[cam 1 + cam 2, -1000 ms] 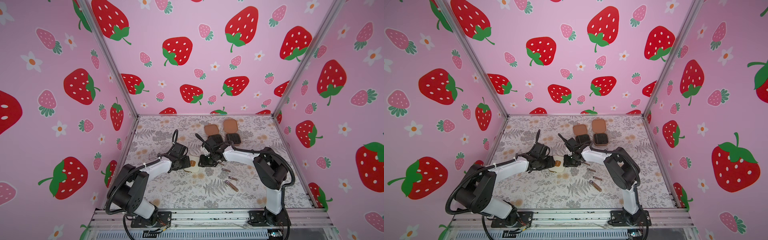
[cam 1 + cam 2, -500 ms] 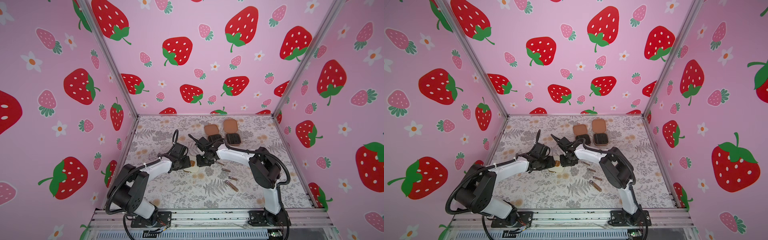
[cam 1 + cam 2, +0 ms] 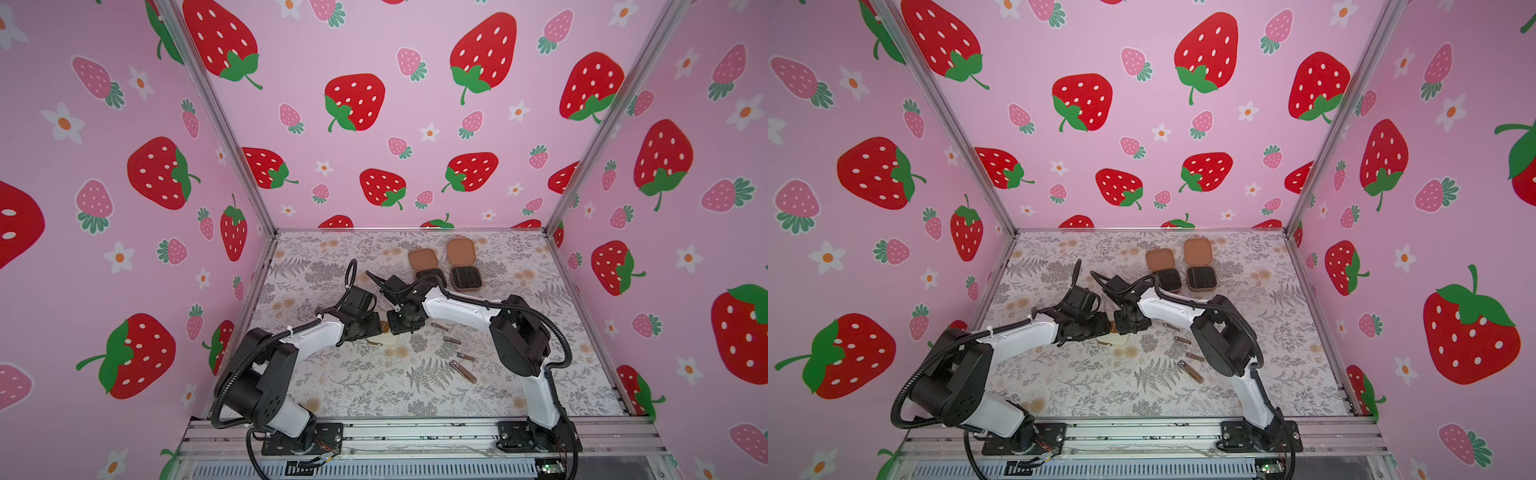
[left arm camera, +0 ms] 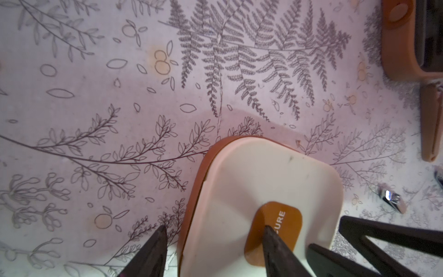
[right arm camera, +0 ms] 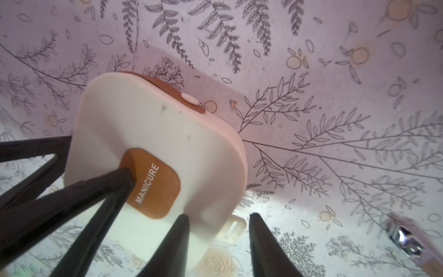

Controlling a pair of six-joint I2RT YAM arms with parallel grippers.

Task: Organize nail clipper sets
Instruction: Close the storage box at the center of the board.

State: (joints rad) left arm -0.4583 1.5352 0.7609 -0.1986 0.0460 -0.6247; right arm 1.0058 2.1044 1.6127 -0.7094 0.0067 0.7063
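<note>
The right pincer (image 5: 218,215) has edged in, now spread around a corner of the cream manicure case (image 5: 155,134) at the centre of the table (image 3: 332,374). The left pincer (image 4: 214,227) pinches it at the badge (image 5: 153,189). Opening looks next; clippers (image 3: 462,371) wait at 4 o'clock.

Two open cases (image 3: 466,279) lie behind the closed case (image 4: 263,179), clippers (image 3: 462,371) to its right.
</note>
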